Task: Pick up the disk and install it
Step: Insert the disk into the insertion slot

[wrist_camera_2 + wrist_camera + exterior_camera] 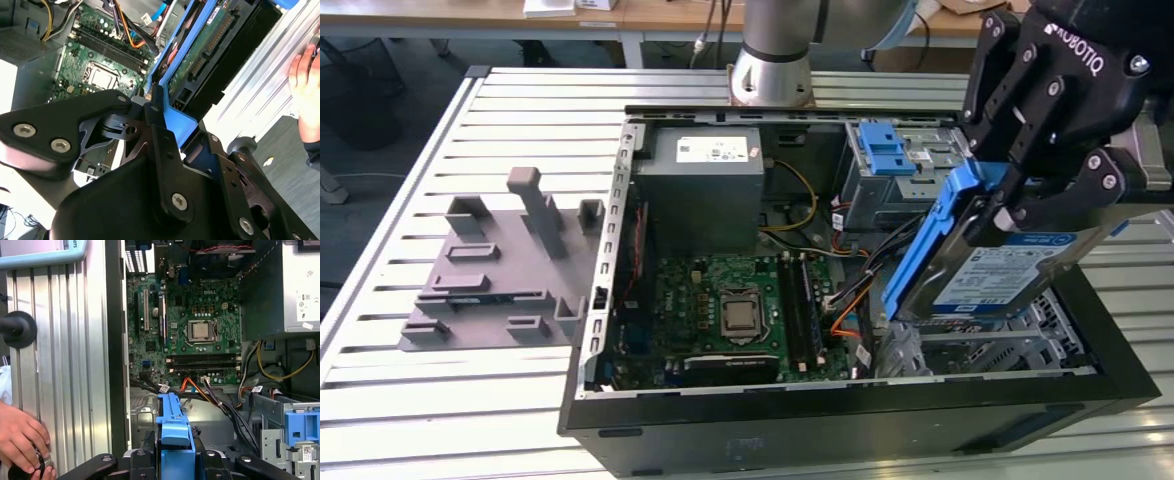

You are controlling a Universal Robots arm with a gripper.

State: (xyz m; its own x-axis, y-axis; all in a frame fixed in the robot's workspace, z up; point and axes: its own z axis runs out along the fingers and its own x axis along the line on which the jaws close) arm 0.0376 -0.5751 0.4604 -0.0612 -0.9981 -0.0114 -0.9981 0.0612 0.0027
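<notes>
The disk (1001, 275), a silver drive with a white-and-blue label and blue carrier rails, hangs tilted on edge above the open computer case (854, 425), over its side on the exterior view's right. My gripper (1054, 205) is shut on its upper end, one black finger on each face. The second wrist view shows the disk's (200, 55) green circuit board and connector held in the gripper (170, 125). In the first wrist view a blue rail of the disk (175, 430) sits between the fingers of the gripper (175, 462), above cables and the case floor.
Inside the case are the motherboard (734, 310), a grey metal box with a white sticker (707, 190), and a grey cage with blue tabs (894, 160) at the back. A grey fixture (494, 270) lies on the slatted table. A person's hand (20, 440) rests beside the case.
</notes>
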